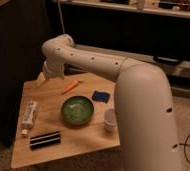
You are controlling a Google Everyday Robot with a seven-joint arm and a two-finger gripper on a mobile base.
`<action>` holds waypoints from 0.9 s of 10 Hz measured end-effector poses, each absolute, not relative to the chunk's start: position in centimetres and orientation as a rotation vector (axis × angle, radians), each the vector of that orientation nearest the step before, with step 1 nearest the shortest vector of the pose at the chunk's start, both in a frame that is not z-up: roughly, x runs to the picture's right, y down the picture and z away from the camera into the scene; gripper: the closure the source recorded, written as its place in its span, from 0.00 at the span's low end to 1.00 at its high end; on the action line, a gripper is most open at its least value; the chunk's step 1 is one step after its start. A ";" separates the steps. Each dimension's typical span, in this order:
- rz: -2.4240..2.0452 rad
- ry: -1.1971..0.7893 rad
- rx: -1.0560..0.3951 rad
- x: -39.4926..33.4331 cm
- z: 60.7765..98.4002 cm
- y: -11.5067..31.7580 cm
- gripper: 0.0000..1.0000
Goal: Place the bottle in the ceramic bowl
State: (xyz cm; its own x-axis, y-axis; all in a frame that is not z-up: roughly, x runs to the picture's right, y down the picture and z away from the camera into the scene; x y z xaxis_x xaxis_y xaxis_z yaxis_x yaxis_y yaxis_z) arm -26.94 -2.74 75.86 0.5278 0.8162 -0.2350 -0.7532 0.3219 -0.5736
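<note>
The bottle (29,113) lay flat near the left edge of the table (63,151), just behind a black bar (44,139). The gripper (41,78) hung over the back-left corner, apart from the bottle; whether it was spread or closed could not be told. Rightward sat the bowl (78,110), then a cup (110,119).

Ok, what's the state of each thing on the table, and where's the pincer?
bottle: lying flat by the table's left edge in the picture, outside the bowl, not held.
ceramic bowl: upright mid-table, nothing in it.
pale cup: upright, just right of the bowl.
black bar: lying flat, front left.
orange item: lying flat behind the bowl.
blue item: lying flat.
pincer: at the table's back-left corner, away from the bottle.
</note>
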 end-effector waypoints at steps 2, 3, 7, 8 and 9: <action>1.011 -0.116 -0.717 -29.9 76.4 -1.3 0.20; 1.015 -0.117 -0.713 -29.7 76.4 -1.5 0.20; 1.015 -0.116 -0.714 -29.6 76.4 -1.5 0.20; 1.017 -0.107 -0.713 -29.6 76.4 -1.4 0.20; 1.024 -0.091 -0.713 -30.2 76.3 -1.2 0.20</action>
State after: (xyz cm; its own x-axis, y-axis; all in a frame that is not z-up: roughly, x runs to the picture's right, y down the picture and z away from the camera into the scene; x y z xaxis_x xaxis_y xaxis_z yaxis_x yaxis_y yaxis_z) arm -30.18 -1.21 76.33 0.5374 0.8052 -0.2508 -0.7484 0.3183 -0.5819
